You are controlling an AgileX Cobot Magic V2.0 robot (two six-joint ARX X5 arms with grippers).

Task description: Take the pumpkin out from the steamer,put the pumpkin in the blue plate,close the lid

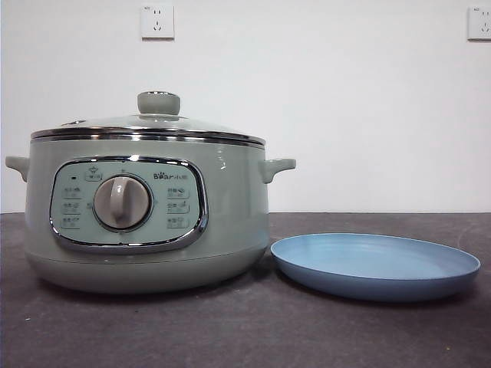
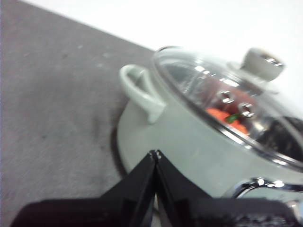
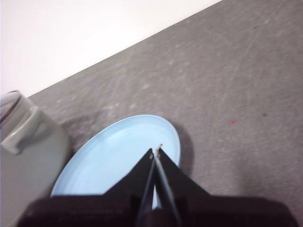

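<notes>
The lid (image 1: 149, 126) sat on the steamer (image 1: 146, 222) over the pumpkin (image 2: 226, 117). Both end effectors, left (image 2: 155, 153) and right (image 3: 156, 152), were pressed together, empty; the glossy knob (image 1: 159, 103) could slip.

— Right claw (image 3: 155, 152)?
— Jaws pressed together, holding nothing, poised short of the plate (image 3: 113, 156).
— Beyond the tips?
— The plate, then bare dark table (image 3: 227, 85), then white wall.
— Off to the side?
— Steamer (image 3: 28, 156), handle toward the plate, plate's edge just beside its base. Sliver of lid (image 3: 7, 105) on top.
</notes>
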